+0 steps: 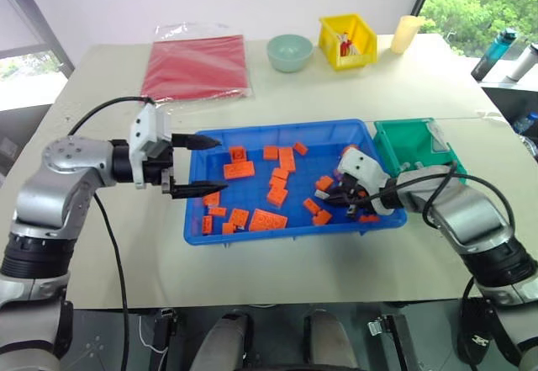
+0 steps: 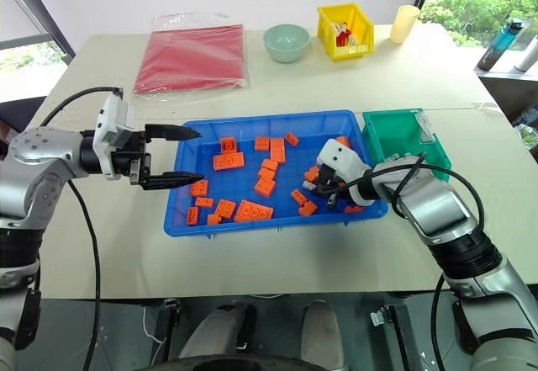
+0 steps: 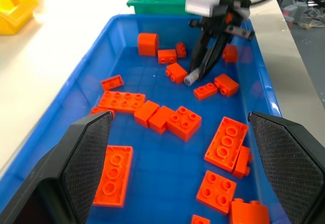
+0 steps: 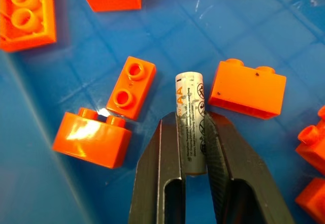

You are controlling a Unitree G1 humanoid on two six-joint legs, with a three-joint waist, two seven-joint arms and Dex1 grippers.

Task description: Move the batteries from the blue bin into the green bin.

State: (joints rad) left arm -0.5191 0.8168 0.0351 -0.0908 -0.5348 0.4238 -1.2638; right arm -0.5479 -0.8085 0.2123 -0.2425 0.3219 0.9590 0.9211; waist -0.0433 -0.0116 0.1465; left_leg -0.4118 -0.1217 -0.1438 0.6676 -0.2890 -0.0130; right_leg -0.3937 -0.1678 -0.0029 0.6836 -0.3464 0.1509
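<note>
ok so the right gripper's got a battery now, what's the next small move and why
Probably lift straight up. The right gripper is shut on the battery, low inside the blue bin with orange bricks close on both sides. Rising first should clear the bricks and the bin's wall before carrying it toward the green bin beside it.

The left gripper (image 1: 195, 166) points level toward the right, fingers spread wide, its arm bent at the elbow. The right gripper (image 4: 192, 132) angles downward, fingers pinched tight on a battery (image 4: 190, 122).
</note>
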